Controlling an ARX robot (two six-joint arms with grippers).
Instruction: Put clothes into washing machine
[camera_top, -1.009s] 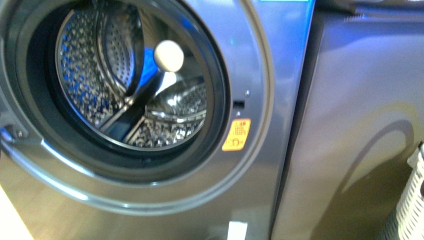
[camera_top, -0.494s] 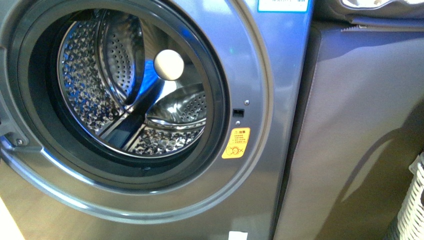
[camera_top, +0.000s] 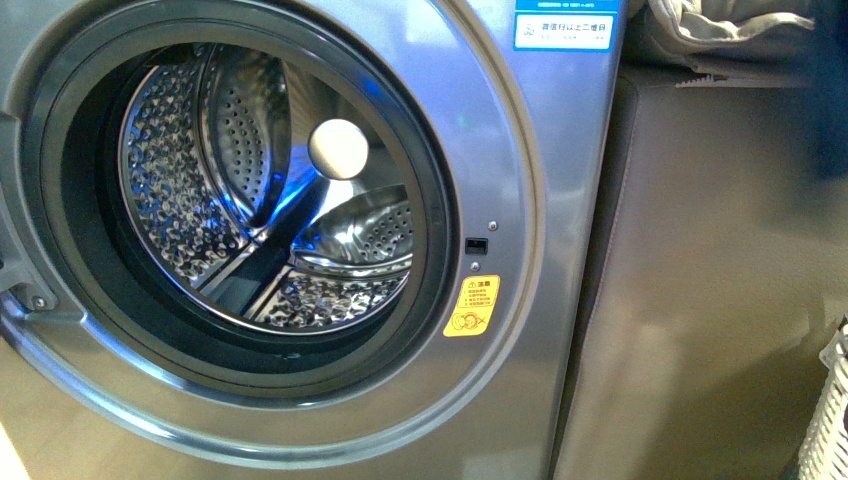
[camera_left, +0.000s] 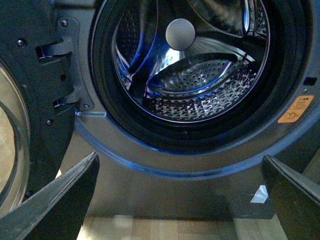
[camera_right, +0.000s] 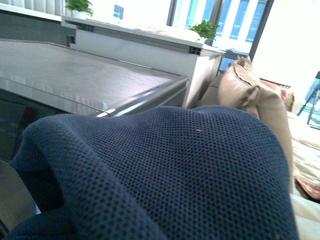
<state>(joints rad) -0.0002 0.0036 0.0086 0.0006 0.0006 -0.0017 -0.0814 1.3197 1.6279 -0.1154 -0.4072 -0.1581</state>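
While the door (camera_left: 30, 85) hangs swung out at the far left, the left gripper (camera_left: 180, 156) hovers low in front of the porthole, fingers (camera_left: 60, 200) spread wide with nothing between them. Move across and there's the washing machine (camera_top: 540, 200) itself, mouth gaping, the steel drum (camera_top: 190, 180) bare, not a stitch inside! Past the yellow sticker (camera_top: 471, 306) stands the plain grey-brown unit (camera_top: 700, 300), beige fabric (camera_top: 720, 25) heaped on top. And over on the right, the clothes (camera_right: 190, 170): navy mesh draped right across the right wrist camera, up at the level of the unit's top. The right gripper is buried under it, clamped on the cloth. This looks like the carry stage. Next, that arm needs to swing left and drop to the porthole, pushing the bundle well past the dark rim so nothing trails out.
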